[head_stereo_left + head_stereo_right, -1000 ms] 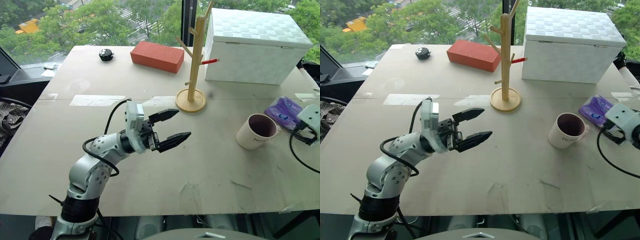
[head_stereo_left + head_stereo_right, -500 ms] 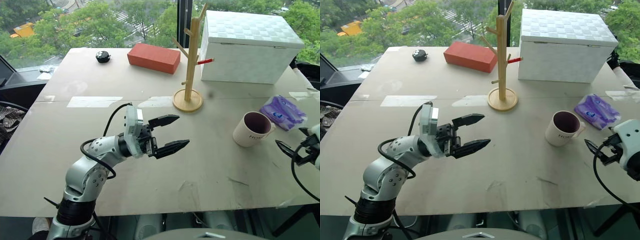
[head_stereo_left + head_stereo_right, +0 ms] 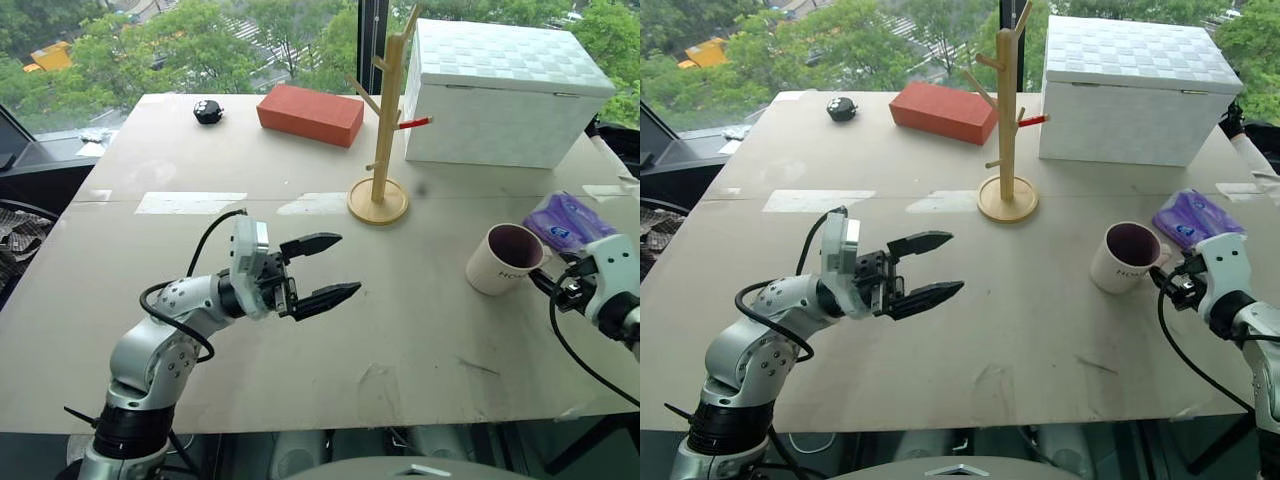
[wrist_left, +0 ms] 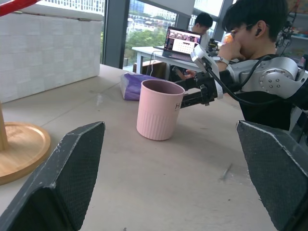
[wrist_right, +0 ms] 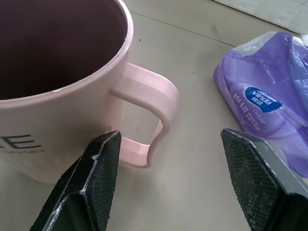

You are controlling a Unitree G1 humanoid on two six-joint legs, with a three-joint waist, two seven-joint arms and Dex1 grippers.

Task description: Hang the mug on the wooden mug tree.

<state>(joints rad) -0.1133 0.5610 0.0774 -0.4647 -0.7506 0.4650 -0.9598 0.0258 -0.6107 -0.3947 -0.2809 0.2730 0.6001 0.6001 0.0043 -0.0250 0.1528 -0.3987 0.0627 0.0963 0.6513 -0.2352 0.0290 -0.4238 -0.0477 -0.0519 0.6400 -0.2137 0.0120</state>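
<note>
The cream-white mug (image 3: pixel 503 260) with its dark purple inside stands upright on the table at the right, its handle (image 5: pixel 149 115) turned toward my right gripper (image 5: pixel 178 168). That gripper is open, and its two fingers straddle the handle without touching it. The wooden mug tree (image 3: pixel 386 120) stands behind on its round base (image 3: pixel 378 203), with no mug on its pegs. My left gripper (image 3: pixel 347 264) hovers open and empty over the table's middle left, pointing toward the mug (image 4: pixel 159 113).
A purple tissue packet (image 3: pixel 567 219) lies just right of the mug. A big white box (image 3: pixel 505 90) stands behind it, with a red brick (image 3: pixel 312 114) and a small black object (image 3: pixel 210 111) at the far edge. A person (image 4: pixel 255 43) sits beyond the table's right side.
My right gripper has come in from the table's right edge to the mug's handle, rolling as it moved. The left arm has hardly shifted.
</note>
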